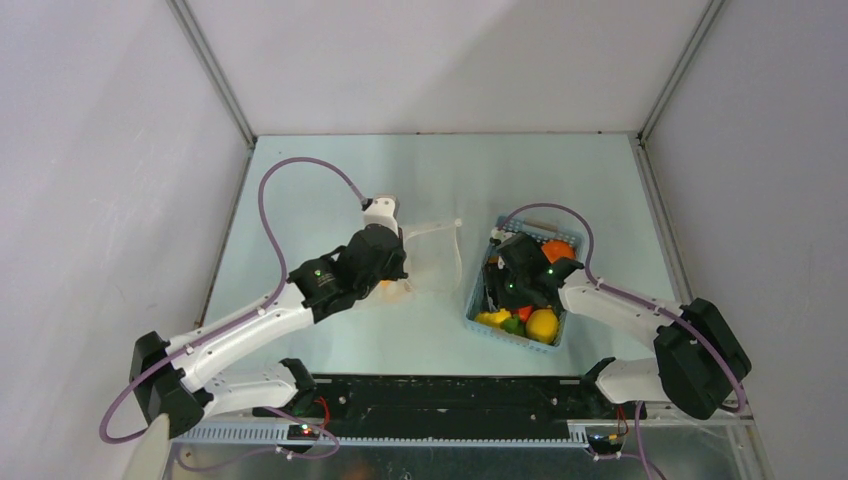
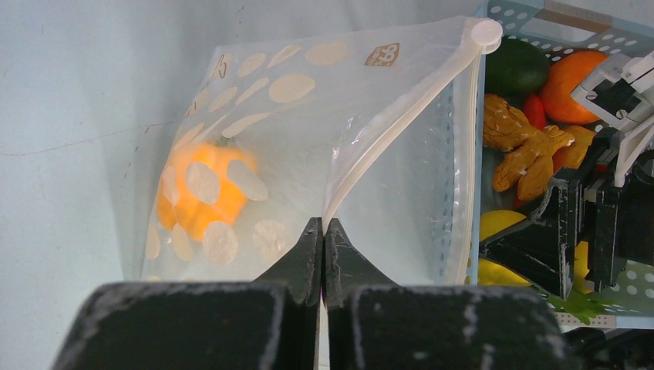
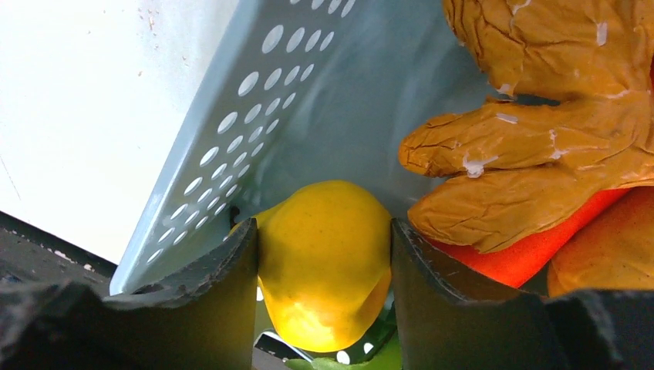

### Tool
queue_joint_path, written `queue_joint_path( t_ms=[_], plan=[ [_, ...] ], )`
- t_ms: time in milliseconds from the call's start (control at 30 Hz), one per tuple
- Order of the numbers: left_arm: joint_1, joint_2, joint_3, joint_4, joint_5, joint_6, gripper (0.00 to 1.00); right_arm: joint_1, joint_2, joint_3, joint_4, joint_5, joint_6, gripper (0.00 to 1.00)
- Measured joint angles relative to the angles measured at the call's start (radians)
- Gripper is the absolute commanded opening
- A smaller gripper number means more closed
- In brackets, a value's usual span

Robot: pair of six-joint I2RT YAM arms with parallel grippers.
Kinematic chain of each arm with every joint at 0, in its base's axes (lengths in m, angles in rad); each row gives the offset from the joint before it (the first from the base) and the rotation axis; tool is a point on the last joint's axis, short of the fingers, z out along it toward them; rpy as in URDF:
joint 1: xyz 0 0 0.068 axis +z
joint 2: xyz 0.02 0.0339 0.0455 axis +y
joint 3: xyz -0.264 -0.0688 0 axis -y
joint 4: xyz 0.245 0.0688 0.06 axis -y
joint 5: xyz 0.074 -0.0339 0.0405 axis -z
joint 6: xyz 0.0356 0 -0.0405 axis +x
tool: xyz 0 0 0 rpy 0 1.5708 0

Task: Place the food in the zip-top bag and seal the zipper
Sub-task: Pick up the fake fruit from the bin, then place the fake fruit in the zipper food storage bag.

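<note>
Left hand point(image 2: 322, 228) clenched on bag point(image 2: 293, 116) mouth, zipper point(image 2: 401, 129) running toward basket point(image 2: 515, 14); right hand point(image 3: 324, 231) straddles yellow pepper, grip unclear.

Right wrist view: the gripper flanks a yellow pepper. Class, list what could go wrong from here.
1. The right gripper holds the round yellow pepper by two sides; it may slip on lifting.
2. The tan piece lies close beside one finger and might be dragged up.
3. The left gripper pinches the zip-top bag at one spot; its mouth may sag.
</note>
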Motion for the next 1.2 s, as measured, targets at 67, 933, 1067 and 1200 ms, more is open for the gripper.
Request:
queue_joint_path(
  t_ms=[67, 933, 1067, 1200],
  plan=[
    [0.0, 0.0, 0.0, 0.0, 0.0, 0.0, 0.0, 0.0, -0.001, 0.0, 0.001, 0.0, 0.001, 0.25],
    [0.0, 0.013, 0.02, -0.005, 0.002, 0.0, 0.0, 0.0, -0.375, 0.0, -0.085, 0.311, 0.106, 0.11],
    [0.002, 0.016, 0.02, -0.004, 0.013, 0.0, 0.0, 0.0, -0.46, 0.0, -0.083, 0.361, 0.111, 0.1],
    [0.002, 0.017, 0.02, -0.004, 0.018, 0.0, 0.0, 0.002, -0.532, 0.0, -0.047, 0.359, 0.108, 0.09]
  ],
)
